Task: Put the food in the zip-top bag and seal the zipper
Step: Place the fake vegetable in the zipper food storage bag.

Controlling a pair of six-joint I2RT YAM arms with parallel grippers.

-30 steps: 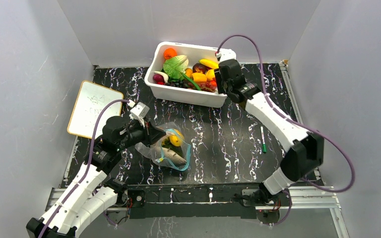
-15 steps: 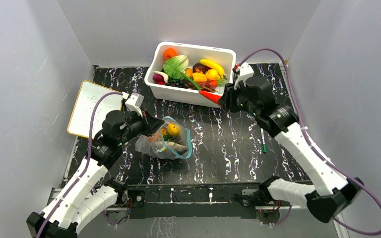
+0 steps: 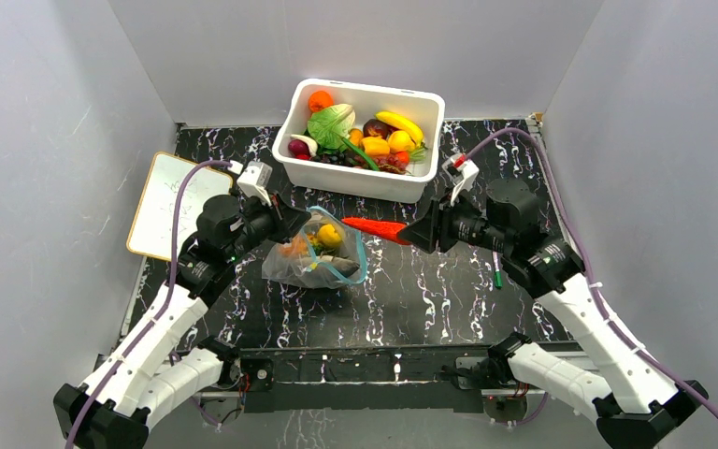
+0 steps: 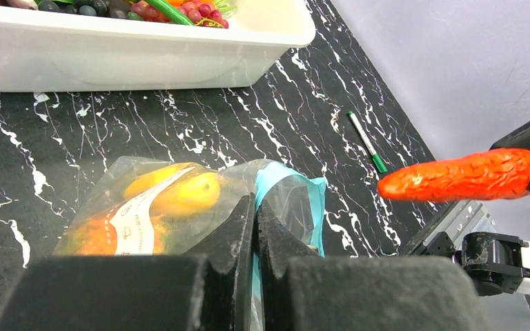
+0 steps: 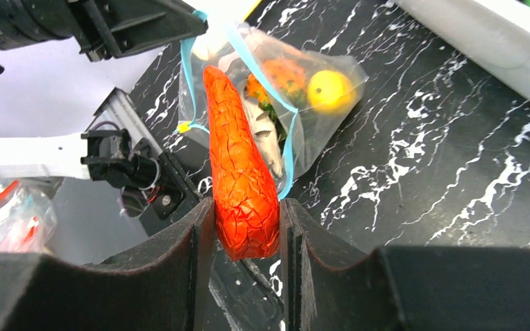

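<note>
Top external: 1 bag (image 3: 310, 265), 1 carrot (image 3: 375, 227), 1 tub (image 3: 360, 181) w/ food (image 3: 332, 124).

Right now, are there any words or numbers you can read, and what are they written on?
Whiteboard: faint scribbles, too small to read.
Label inside the bag: dark marks, too blurred to read.
Tub, pen, toy carrot: no writing that I can see.
So nothing here can actually be read.

No legible txt. Whiteboard (image 3: 170, 204): faint marks only, unreadable. White label (image 4: 136, 224) on/in zip-top bag (image 4: 283, 203): chars not resolvable at this res.
</note>
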